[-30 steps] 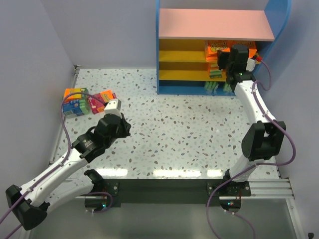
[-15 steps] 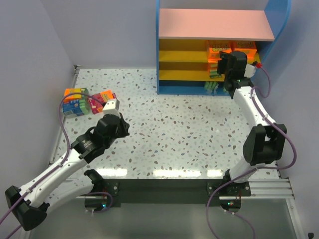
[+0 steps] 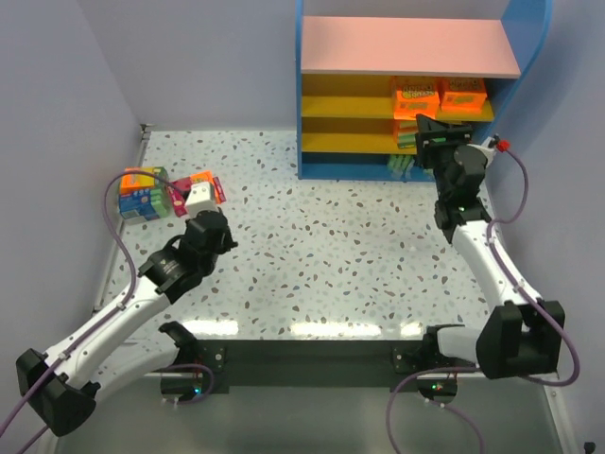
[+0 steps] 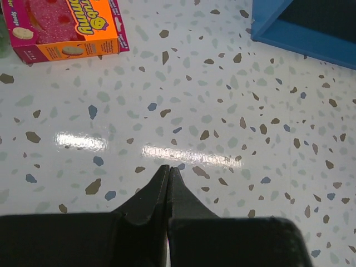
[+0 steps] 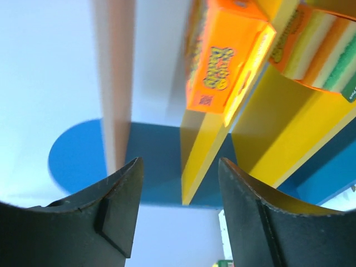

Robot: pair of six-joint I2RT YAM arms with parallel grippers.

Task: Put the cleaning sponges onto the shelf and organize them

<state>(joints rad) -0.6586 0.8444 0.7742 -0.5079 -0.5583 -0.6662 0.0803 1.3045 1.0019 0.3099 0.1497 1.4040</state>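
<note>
The shelf (image 3: 406,45) stands at the back right, blue-framed with a pink top board and yellow tiers. Two orange cleaning sponges (image 3: 416,97) (image 3: 463,95) sit on its upper tier, and green-edged packs (image 3: 406,140) lie on the tiers below. My right gripper (image 3: 425,126) hangs open just in front of the shelf with nothing between its fingers. Its wrist view shows an orange pack (image 5: 222,55) resting on a yellow tier (image 5: 261,144) beyond the gripper (image 5: 181,164). More packs (image 3: 142,189) lie piled at the far left, with a magenta one (image 3: 203,184) (image 4: 67,28) nearest. My left gripper (image 3: 201,206) (image 4: 168,168) is shut and empty just beside that pile.
Grey walls close in the speckled table (image 3: 331,236) on the left and at the back. The shelf's blue base (image 4: 300,28) shows at the top right of the left wrist view. A raised rim (image 3: 123,255) runs along the table's left edge.
My right gripper has opened, left an orange pack on the upper tier and drawn back from the shelf. My left arm has crept slightly toward the pile.
</note>
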